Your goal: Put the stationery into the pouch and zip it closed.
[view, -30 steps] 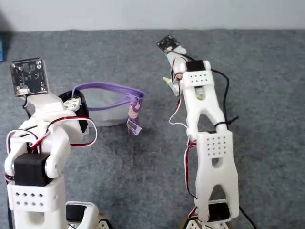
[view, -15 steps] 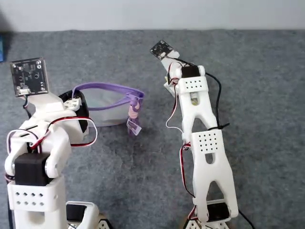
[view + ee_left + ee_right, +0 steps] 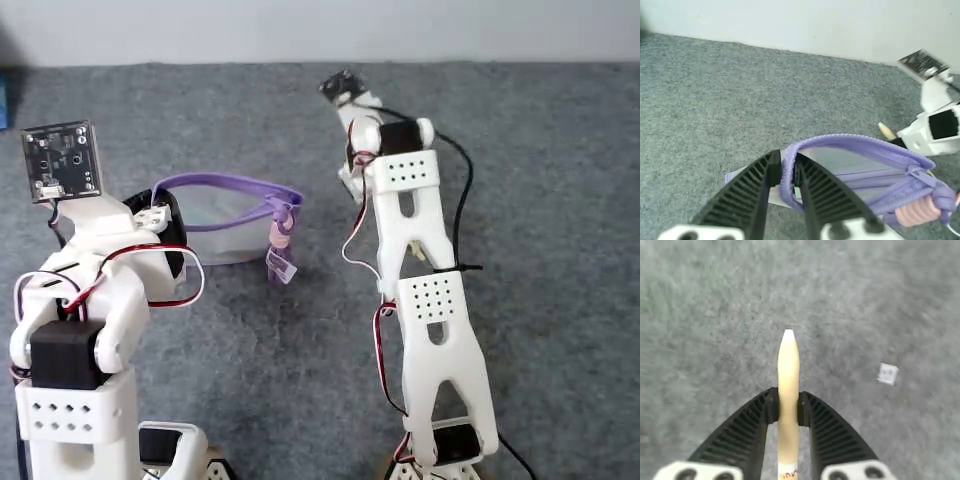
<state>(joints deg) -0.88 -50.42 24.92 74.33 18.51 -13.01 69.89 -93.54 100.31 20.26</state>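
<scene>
A clear pouch [image 3: 222, 222] with a purple zipper [image 3: 225, 187] hangs open over the grey carpet. Its pink and purple zipper pull [image 3: 280, 245] hangs at the end toward the other arm. My left gripper [image 3: 786, 172] is shut on the pouch's purple zipper edge [image 3: 850, 145] at the opposite end, and it stands at the pouch's left end [image 3: 165, 215] from above. My right gripper [image 3: 788, 410] is shut on a cream pen [image 3: 788, 370], tip pointing out over bare carpet. That arm [image 3: 400, 190] stands right of the pouch, with the pen tip [image 3: 885, 131] a little short of the pouch mouth.
A small white scrap [image 3: 888, 374] lies on the carpet beyond the pen. A pale wall [image 3: 320, 30] borders the far edge of the carpet. A blue object [image 3: 3, 100] sits at the far left edge. Bare carpet [image 3: 560, 200] spreads to the right of the right arm.
The right arm has swung a little left toward the pouch with the pen in its gripper, and its wrist has turned. The left arm and pouch have stayed still.
</scene>
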